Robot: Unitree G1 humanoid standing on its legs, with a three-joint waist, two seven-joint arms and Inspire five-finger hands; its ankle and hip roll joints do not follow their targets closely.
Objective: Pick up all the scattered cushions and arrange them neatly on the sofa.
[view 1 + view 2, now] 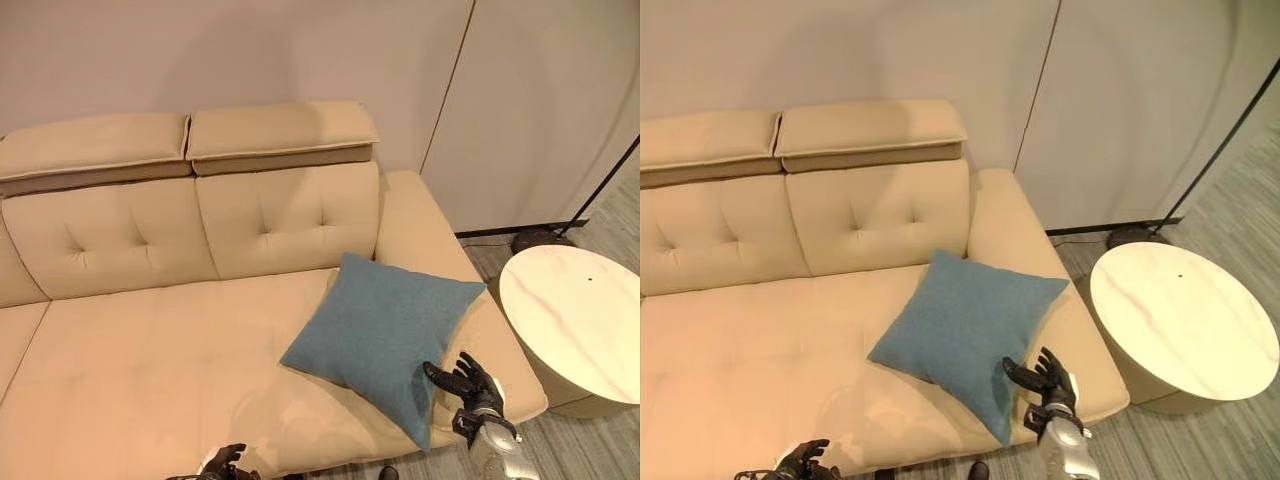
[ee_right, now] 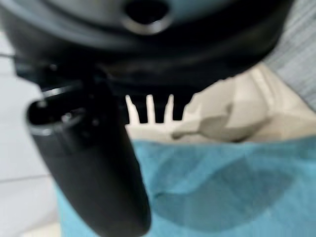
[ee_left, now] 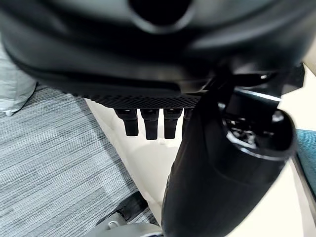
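A blue square cushion [image 1: 385, 335] lies on the right end of the beige sofa [image 1: 150, 340], tilted against the right armrest, one corner pointing over the seat's front edge. My right hand [image 1: 468, 385] is at that lower right edge with its fingers spread and straight, holding nothing. In the right wrist view the thumb [image 2: 98, 163] stands just over the blue cushion [image 2: 222, 192]. My left hand [image 1: 225, 465] hangs low at the sofa's front edge, relaxed and empty. In the left wrist view a pale grey cushion [image 3: 12, 84] lies on the carpet.
A round white marble-look side table [image 1: 580, 320] stands close to the sofa's right armrest. Behind it is a floor lamp's dark base [image 1: 535, 240] with a thin slanting pole. The floor is grey striped carpet [image 3: 49, 163]. The sofa's left and middle seats are bare.
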